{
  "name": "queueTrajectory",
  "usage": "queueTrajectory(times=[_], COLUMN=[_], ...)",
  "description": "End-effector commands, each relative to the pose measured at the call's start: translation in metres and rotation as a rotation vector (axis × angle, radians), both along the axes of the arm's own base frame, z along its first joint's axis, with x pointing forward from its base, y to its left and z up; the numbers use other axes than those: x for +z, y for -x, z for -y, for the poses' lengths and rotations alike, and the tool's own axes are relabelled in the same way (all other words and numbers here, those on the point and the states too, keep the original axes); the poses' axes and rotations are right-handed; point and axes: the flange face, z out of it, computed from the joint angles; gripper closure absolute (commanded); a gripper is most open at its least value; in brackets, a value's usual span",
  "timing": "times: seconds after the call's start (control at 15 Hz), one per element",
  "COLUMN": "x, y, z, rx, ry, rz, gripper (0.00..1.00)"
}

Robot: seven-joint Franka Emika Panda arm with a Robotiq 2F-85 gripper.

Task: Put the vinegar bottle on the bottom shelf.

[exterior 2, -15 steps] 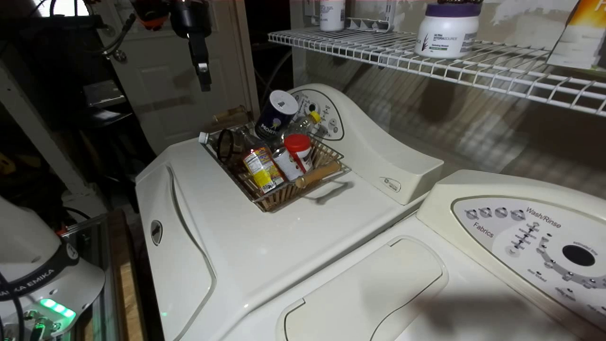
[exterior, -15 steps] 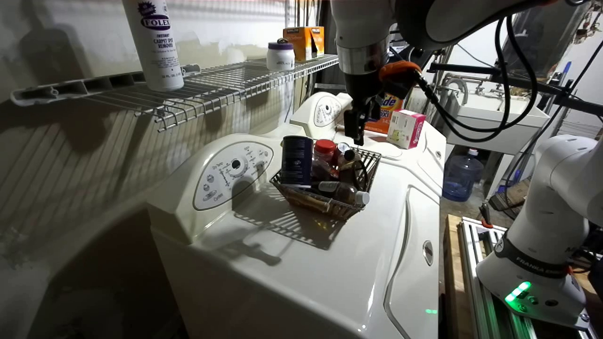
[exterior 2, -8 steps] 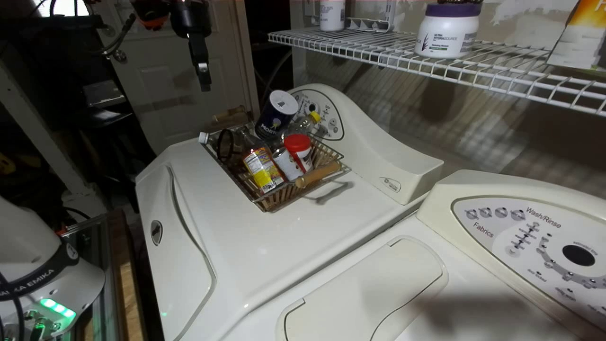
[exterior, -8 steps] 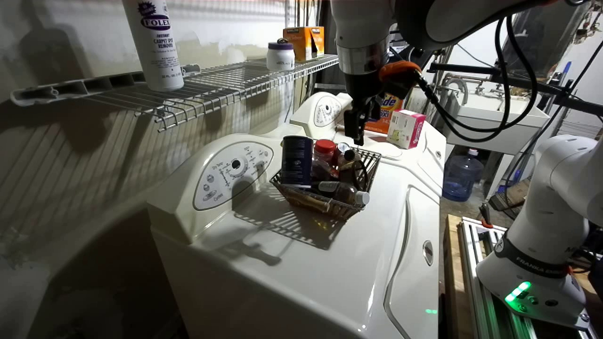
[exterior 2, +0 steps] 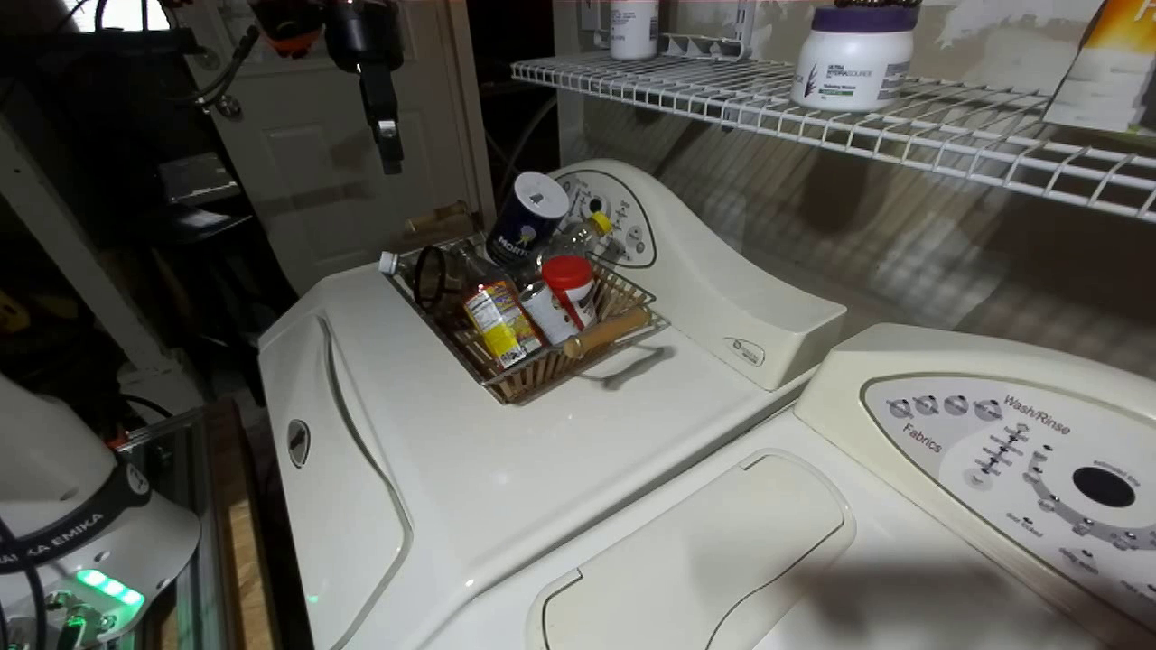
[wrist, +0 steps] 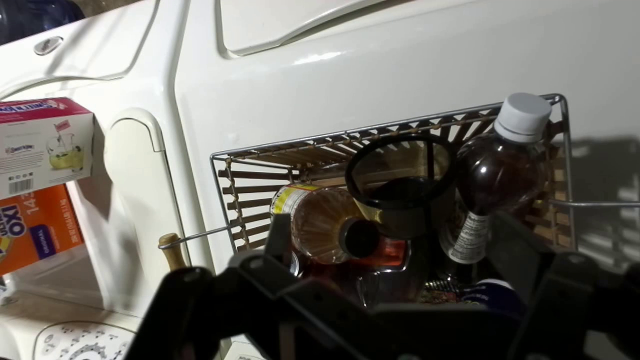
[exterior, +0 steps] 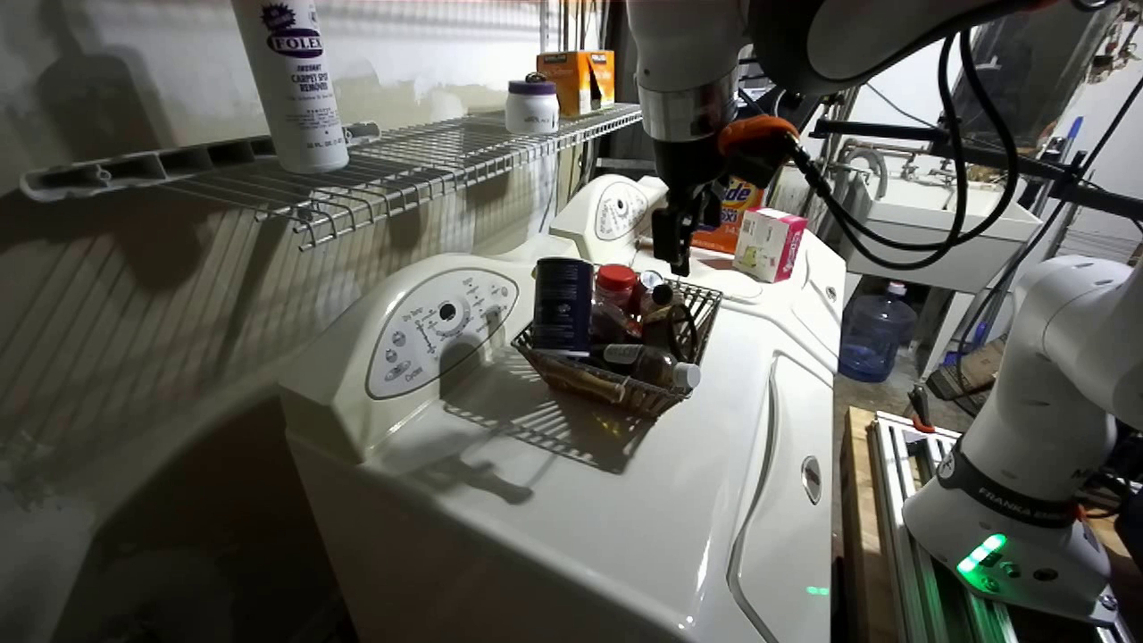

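Observation:
The vinegar bottle (wrist: 320,225), amber liquid with a black cap and a yellow-and-white label, leans in the basket (exterior 2: 591,357). It shows in both exterior views, by its black cap (exterior: 662,295) and its label side (exterior 2: 501,320). My gripper (wrist: 400,245) is open and empty; it hangs above the basket in both exterior views (exterior: 674,246) (exterior 2: 390,153). In the wrist view the bottle lies near the left finger (wrist: 277,240), apparently below it. The bottom shelf, a white wire rack, runs along the wall above the machines in both exterior views (exterior: 464,147) (exterior 2: 704,97).
The basket also holds a mesh filter cup (wrist: 402,185), a white-capped bottle (wrist: 500,175), a blue canister (exterior: 563,304) and a red-lidded jar (exterior 2: 569,284). On the shelf stand a Folex bottle (exterior: 299,89), a purple-lidded jar (exterior: 533,107) and an orange box (exterior: 567,80).

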Motion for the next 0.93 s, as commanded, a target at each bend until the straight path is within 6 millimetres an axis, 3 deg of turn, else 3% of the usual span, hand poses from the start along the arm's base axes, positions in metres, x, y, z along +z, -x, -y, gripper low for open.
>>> queueTrajectory(times=[0.0, 0.47, 0.87], x=[0.001, -0.006, -0.035], y=[-0.003, -0.028, -0.056], z=[0.0, 0.013, 0.023], rx=[-0.012, -0.018, -0.058], ry=[0.041, 0.167, 0.157], rz=[0.012, 0.034, -0.011], gripper=[0.0, 0.0, 0.0])
